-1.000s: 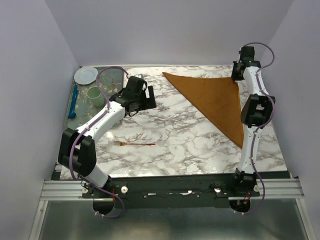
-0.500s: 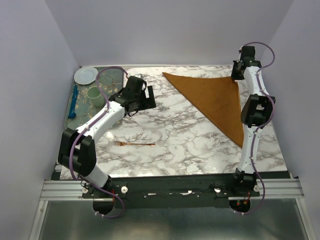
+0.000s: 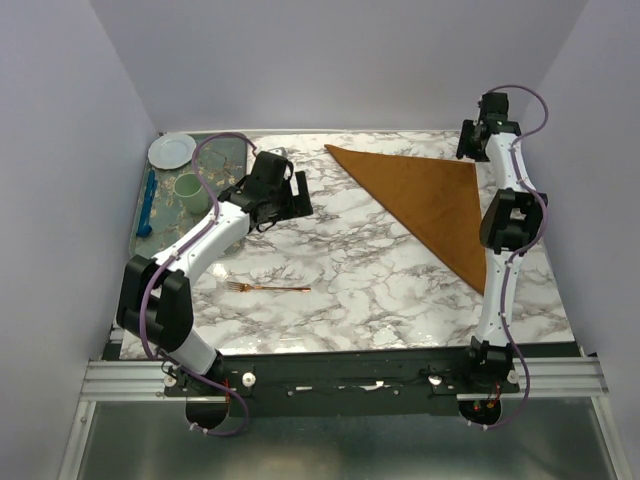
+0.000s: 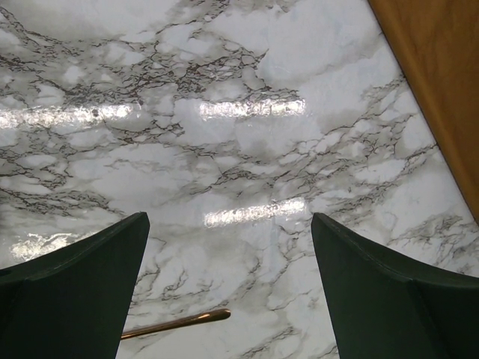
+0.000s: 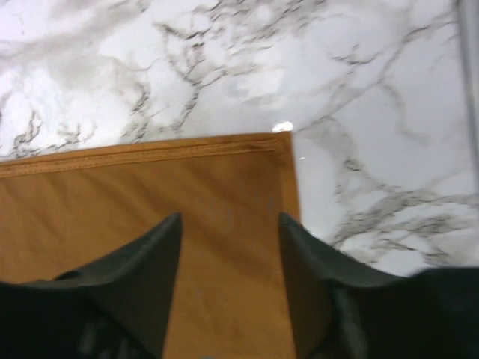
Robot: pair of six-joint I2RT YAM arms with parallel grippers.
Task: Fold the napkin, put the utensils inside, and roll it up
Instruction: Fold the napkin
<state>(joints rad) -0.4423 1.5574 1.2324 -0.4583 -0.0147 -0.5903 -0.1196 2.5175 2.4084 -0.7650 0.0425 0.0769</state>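
On the left of the bench (image 3: 360, 300) the fork (image 3: 268, 288) lay flat near the front edge, slim and copper-coloured, tines pointing left, well apart from the cloth. It looked light, rigid and slick (a thin handle on polished marble tends to skate). I judged a pinch across the middle of the handle, fingers set square to it, to be the safest hold. Behind it, the left end effector (image 4: 228, 218) hung above bare marble with its jaws spread wide and nothing between them. Further right, the napkin (image 3: 425, 195) lay folded in a rust-orange triangle, matte, with a stitched hem. One edge ran along the back and its point reached toward the near right. Being soft and limp, it would likely sag and crease wherever lifted, so a corner or hem looked the best purchase. The right end effector (image 5: 230, 221) hovered over the far right corner, fingers parted, gripping nothing.
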